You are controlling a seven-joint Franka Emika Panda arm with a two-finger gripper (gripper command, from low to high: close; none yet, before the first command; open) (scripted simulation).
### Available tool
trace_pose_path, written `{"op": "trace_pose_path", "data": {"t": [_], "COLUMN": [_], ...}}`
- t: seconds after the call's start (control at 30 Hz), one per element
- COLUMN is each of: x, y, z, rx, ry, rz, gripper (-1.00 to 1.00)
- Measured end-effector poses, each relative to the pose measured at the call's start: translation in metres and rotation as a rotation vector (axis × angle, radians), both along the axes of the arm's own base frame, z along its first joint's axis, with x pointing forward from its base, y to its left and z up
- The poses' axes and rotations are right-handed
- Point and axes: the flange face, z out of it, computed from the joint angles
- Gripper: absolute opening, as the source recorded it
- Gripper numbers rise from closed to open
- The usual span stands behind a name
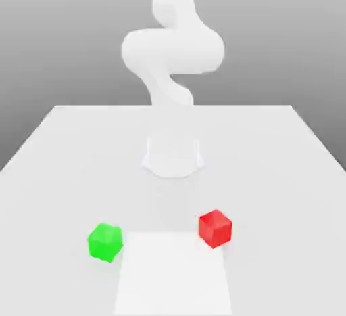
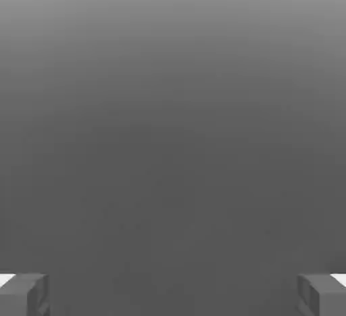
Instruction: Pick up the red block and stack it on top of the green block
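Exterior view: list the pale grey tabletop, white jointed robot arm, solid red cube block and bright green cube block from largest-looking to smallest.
1. Pale grey tabletop
2. White arm
3. Red block and green block: too alike to rank.

On the desk (image 1: 284, 172), 2 blocks rest apart: the green block (image 1: 105, 242) to the exterior view's left, the red block (image 1: 215, 229) to its right. The red block overlaps a corner of 1 paler rectangle (image 1: 174, 274). Behind them rises 1 white Franka Emika Panda arm (image 1: 173, 51).
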Motion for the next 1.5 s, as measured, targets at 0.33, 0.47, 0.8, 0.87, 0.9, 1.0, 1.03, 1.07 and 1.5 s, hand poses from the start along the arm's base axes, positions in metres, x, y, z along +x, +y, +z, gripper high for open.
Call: {"op": "trace_pose_path", "data": {"t": [0.33,0.47,0.8,0.87,0.9,1.0,1.03,1.07,1.5], "x": [0.033,0.001,-0.054,-0.054,-0.054,-0.055,-0.055,-0.054,-0.025], "y": [0.052,0.069,0.080,0.080,0.080,0.080,0.080,0.080,-0.018], "z": [-0.250,-0.351,-0.514,-0.514,-0.514,-0.517,-0.515,-0.510,-0.434], "rx": [-0.103,-0.153,-0.209,-0.209,-0.209,-0.209,-0.209,-0.209,-0.034], "ry": [0.364,0.524,0.700,0.700,0.701,0.701,0.701,0.701,0.721], "rz": [0.249,0.367,0.499,0.499,0.499,0.499,0.499,0.499,0.036], "gripper": [0.00,0.00,-1.00,-1.00,-1.00,-1.00,-1.00,-1.00,-1.00]}}
